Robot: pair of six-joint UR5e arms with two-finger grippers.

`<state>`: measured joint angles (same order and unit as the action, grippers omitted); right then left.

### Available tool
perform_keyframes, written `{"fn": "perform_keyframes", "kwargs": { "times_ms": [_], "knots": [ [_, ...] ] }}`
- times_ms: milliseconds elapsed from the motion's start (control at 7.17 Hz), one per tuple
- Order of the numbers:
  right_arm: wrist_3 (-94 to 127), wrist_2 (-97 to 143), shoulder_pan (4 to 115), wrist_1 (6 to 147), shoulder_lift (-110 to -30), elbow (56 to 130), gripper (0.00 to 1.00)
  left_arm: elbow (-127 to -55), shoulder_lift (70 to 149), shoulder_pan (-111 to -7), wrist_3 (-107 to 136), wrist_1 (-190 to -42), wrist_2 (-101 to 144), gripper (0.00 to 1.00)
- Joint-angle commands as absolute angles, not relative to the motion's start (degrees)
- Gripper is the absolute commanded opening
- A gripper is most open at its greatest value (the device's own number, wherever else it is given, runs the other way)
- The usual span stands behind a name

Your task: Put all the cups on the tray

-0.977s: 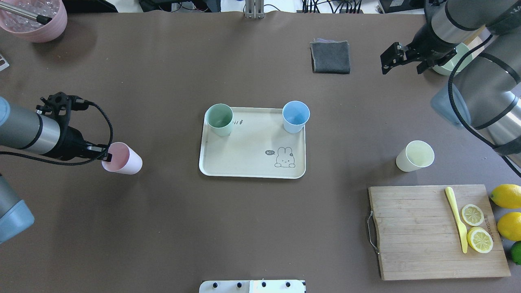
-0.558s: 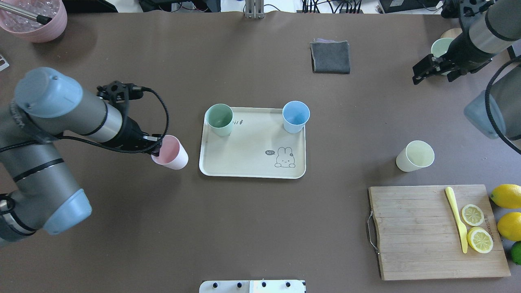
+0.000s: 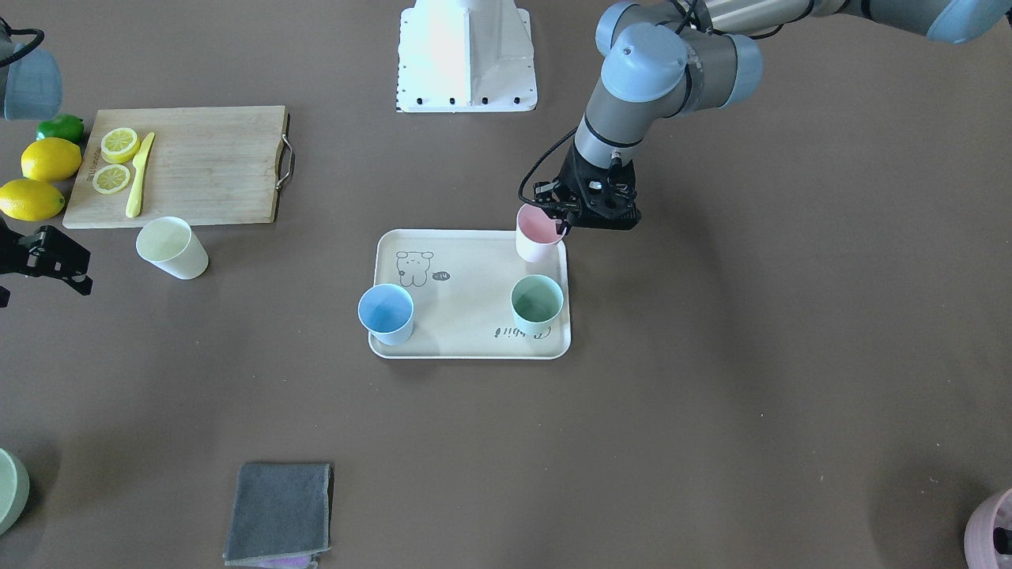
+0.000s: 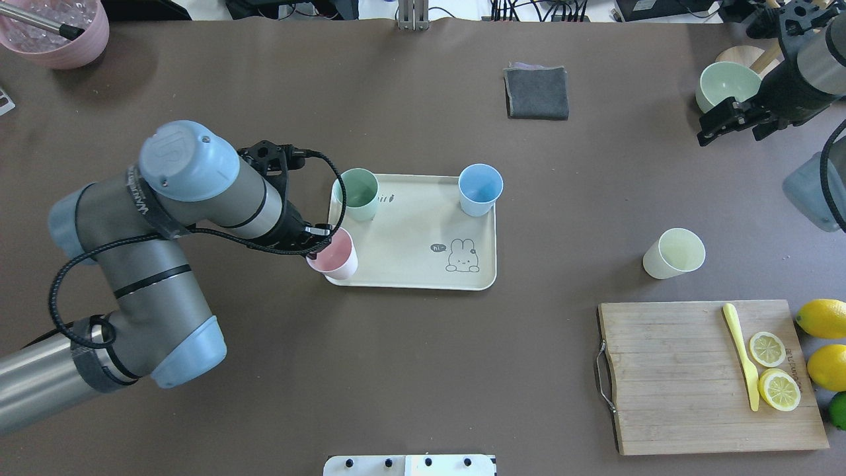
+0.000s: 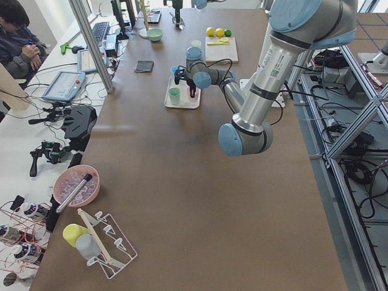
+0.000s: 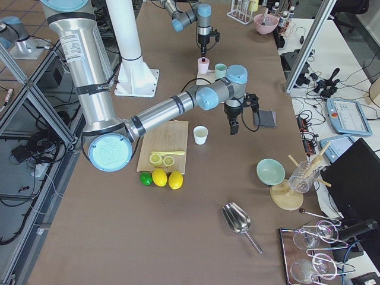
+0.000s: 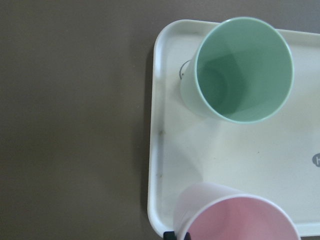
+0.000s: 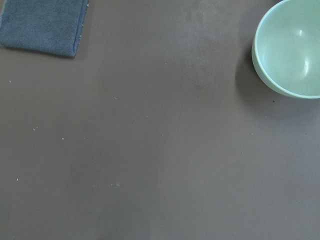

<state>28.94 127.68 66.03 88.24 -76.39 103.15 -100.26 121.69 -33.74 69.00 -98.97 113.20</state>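
The cream tray (image 4: 403, 231) lies mid-table, also in the front view (image 3: 466, 292). The mint green cup (image 4: 355, 194) and the light blue cup (image 4: 480, 188) stand upright on its far corners. My left gripper (image 4: 317, 239) is shut on the rim of the pale pink cup (image 4: 334, 258), holding it at the tray's near-left corner (image 7: 170, 150). I cannot tell whether the cup's base touches the tray. The pale yellow cup (image 4: 674, 253) stands on the table right of the tray. My right gripper (image 4: 727, 122) is open and empty, far right, well beyond the yellow cup.
A wooden cutting board (image 4: 694, 377) with lemon slices and a yellow knife lies near right, with whole lemons beside it. A grey cloth (image 4: 537, 92) lies far centre. A pale green bowl (image 4: 727, 82) sits by my right gripper. A mauve pot (image 4: 56, 30) stands far left.
My left arm has carried the pink cup rightward from the open table to the tray's near-left corner. My right arm has drawn back to the right, next to the green bowl.
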Motion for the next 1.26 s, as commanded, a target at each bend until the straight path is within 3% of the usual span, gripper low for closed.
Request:
{"fn": "perform_keyframes", "kwargs": {
  "times_ms": [0, 140, 279, 558, 837, 1116],
  "knots": [
    [28.8, 127.6, 66.1, 88.3, -76.8, 103.1, 1.00, -99.1, 122.3, -33.8, 69.0, -99.0, 112.9, 0.00],
    [28.8, 127.6, 66.1, 88.3, -77.5, 103.4, 1.00, -99.1, 122.2, -33.7, 68.9, -99.0, 112.9, 0.26],
    [29.1, 127.8, 66.1, 88.3, -78.4, 103.8, 1.00, -99.1, 122.3, -33.7, 68.9, -99.1, 112.9, 0.59],
    [29.7, 127.7, 66.0, 88.3, -81.2, 106.6, 1.00, -101.9, 122.3, -36.6, 68.6, -98.8, 113.4, 0.97],
    [33.6, 127.4, 64.1, 88.2, -86.3, 110.0, 1.00, -104.7, 121.6, -47.1, 58.6, -93.6, 122.3, 0.98],
    [42.6, 125.4, 59.5, 77.8, -91.7, 110.9, 0.99, -105.9, 120.2, -53.0, 50.6, -88.1, 124.1, 0.98]
  ]
}}
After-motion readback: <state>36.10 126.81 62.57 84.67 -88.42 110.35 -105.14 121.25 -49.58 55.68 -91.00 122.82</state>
